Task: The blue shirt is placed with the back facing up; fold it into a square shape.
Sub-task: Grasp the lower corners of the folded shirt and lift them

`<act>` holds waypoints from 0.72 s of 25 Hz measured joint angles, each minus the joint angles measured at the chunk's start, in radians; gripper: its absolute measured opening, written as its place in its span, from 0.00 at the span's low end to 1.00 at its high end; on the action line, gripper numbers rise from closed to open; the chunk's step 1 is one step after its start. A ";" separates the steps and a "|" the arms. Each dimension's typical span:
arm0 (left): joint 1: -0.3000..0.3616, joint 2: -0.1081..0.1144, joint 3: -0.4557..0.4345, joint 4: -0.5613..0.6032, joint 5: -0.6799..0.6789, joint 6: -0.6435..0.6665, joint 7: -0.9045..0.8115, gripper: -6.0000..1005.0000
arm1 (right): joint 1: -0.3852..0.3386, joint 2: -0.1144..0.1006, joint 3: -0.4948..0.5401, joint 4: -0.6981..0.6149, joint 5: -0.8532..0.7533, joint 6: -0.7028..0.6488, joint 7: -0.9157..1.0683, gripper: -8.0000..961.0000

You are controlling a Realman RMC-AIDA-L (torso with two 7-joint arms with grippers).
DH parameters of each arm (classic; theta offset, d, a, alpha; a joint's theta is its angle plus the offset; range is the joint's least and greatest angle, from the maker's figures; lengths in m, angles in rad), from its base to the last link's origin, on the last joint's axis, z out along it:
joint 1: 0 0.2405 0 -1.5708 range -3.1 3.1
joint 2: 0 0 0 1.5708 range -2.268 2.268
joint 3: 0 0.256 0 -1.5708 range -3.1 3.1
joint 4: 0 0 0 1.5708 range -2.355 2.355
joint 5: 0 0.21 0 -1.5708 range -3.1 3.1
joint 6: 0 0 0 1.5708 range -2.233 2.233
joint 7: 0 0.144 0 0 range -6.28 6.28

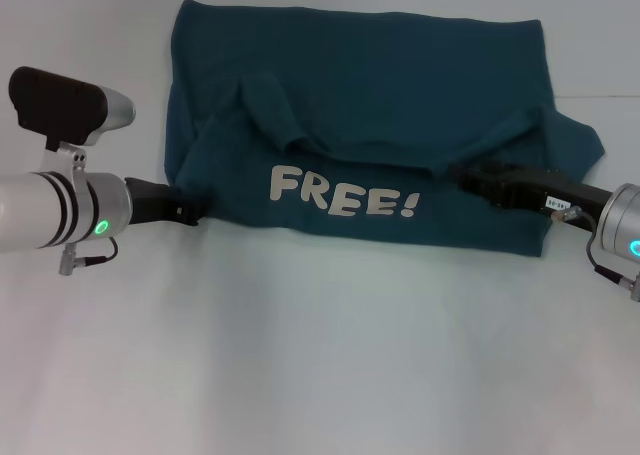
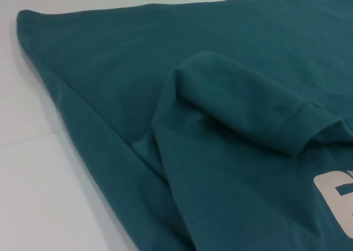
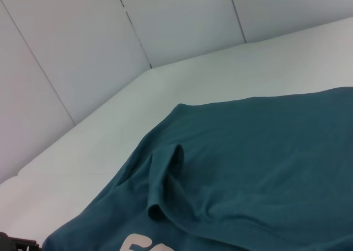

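head view: blue shirt [image 1: 370,95] lies on the table [image 1: 320,355], near flap folded over, lettering up. left hand [image 1: 195,207] and right hand [image 1: 470,178] at its side edges; grip cannot be told. advise moving both hands evenly, keeping edges aligned.

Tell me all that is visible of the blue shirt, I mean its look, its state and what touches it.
The blue shirt is dark teal, soft cotton-like cloth, lying on the white table. Its near part is folded over, so pale "FREE!" lettering faces up on the front flap. The left short sleeve is tucked inward and wrinkled; the right one sticks out. The left gripper meets its near left edge; the right gripper is over its right side. Whether the fingers pinch cloth cannot be told.
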 joint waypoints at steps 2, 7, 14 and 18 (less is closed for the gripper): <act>0.003 0.000 -0.001 0.006 0.000 -0.001 0.000 0.38 | 0.001 0.000 0.000 0.000 0.000 0.002 0.000 0.67; 0.011 -0.007 -0.003 0.025 0.000 0.002 0.000 0.15 | 0.006 0.000 0.000 0.000 0.000 0.003 0.000 0.67; 0.018 -0.009 -0.010 0.038 -0.002 0.004 -0.003 0.05 | 0.005 0.000 0.000 0.000 0.001 0.003 0.003 0.67; 0.038 -0.013 -0.005 0.072 -0.006 0.017 -0.004 0.05 | -0.001 0.000 0.000 0.002 0.013 0.000 0.003 0.67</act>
